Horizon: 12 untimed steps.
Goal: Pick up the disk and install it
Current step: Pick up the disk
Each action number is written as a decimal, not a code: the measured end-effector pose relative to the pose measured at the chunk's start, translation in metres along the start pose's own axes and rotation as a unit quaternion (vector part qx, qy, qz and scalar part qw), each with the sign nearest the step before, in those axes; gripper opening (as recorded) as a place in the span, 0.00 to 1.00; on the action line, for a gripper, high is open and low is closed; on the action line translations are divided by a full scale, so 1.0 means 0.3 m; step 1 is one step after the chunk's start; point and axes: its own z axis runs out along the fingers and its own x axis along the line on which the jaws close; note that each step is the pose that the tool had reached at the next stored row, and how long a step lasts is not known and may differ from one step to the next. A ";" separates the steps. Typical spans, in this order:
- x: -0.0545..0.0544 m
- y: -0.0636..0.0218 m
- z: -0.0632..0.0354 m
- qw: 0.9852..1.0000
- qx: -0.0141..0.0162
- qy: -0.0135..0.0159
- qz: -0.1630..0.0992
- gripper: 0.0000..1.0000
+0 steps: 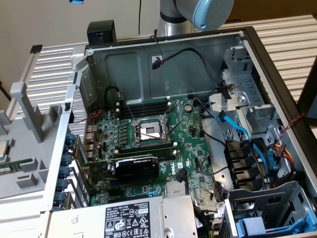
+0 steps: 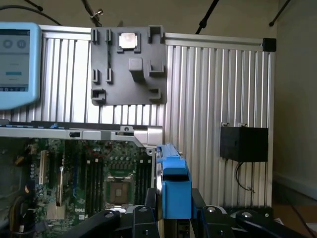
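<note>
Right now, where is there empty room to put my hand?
Bare: the ribbed silver tabletop on the exterior view's right, beyond the open grey metal computer case. Crowded: the green motherboard and the drive cage with blue cables.

Lit softly and evenly; shadowed deep inside the computer case [image 1: 129,64]; washed pale on the ribbed panel [image 2: 213,84]; bright on the disk [image 2: 176,186].

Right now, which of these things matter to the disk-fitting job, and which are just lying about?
Job: the disk, held in the gripper; open computer case.
Lying about: graphics card; power supply; grey tray with a loose chip.
</note>
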 end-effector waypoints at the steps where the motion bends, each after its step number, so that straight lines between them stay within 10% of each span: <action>1: 0.002 -0.002 0.000 1.000 0.001 0.001 0.000 0.37; 12: 0.028 -0.026 -0.006 1.000 0.003 0.005 0.000 0.37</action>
